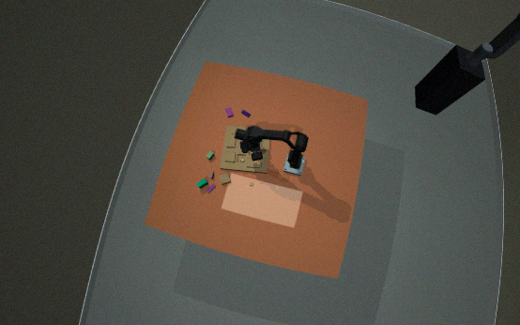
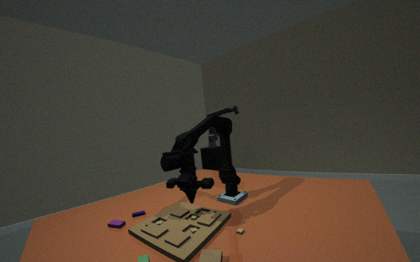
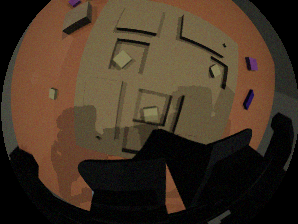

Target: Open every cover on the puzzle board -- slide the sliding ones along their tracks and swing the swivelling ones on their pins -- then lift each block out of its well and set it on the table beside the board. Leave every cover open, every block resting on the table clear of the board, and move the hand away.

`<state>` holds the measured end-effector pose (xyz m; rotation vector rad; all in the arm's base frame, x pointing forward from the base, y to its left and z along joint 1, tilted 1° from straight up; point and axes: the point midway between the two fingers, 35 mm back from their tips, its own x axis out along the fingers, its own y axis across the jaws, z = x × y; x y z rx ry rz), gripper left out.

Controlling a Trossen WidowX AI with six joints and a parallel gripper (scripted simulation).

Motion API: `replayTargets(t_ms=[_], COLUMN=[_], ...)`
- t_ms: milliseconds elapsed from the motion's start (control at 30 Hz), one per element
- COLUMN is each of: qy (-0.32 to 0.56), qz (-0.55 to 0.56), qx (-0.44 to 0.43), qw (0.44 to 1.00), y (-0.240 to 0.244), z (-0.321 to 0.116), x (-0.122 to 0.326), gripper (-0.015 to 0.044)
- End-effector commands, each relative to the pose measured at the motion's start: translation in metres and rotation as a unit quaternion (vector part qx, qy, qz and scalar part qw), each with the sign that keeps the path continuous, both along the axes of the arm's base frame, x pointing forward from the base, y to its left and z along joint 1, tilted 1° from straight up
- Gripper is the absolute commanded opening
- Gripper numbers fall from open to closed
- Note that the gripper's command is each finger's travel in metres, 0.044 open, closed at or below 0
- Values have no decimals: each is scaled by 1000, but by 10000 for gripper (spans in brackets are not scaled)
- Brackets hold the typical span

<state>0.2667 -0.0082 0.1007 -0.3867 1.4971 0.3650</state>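
The tan puzzle board [image 1: 237, 167] [image 2: 159, 245] [image 3: 175, 75] lies flat. All four covers, the near one [image 2: 180, 238] [image 3: 140, 20], near-left one [image 2: 155, 231] [image 3: 207, 30], right one [image 2: 209, 219] [image 3: 102, 107] and far-left one [image 2: 180, 213] [image 3: 200, 117], sit beside uncovered wells. Pale blocks sit in three wells: one block [image 2: 193, 229] [image 3: 122, 59], another [image 2: 160, 223] [image 3: 216, 70] and a third [image 2: 194, 217] [image 3: 151, 113]. The far well looks empty, partly hidden by the fingers in the wrist view. A pale block [image 1: 252, 184] [image 2: 240, 231] [image 3: 53, 94] lies on the table beside the board. My gripper [image 2: 192, 201] is shut, empty, above the board's far part.
A brown box [image 1: 225, 178] [image 2: 211, 255] [image 3: 77, 19] stands close to the board's corner. A purple block [image 1: 229, 112] [image 2: 116, 223] [image 3: 251, 64] and a dark blue block [image 1: 246, 113] [image 2: 138, 213] [image 3: 249, 99] lie off another side. Green pieces [image 1: 210, 155] [image 1: 202, 183] lie near the board too.
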Motion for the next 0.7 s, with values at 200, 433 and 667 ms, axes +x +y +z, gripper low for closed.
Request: replayTargets(t_ms=[200, 433, 667], qy=[2, 2, 2], qz=[7, 7, 7], qx=[2, 2, 2], qw=[1000, 1000, 1000], y=[-3, -2, -1], z=[-30, -52, -55], x=[1, 2, 2], gripper=[0, 0, 0])
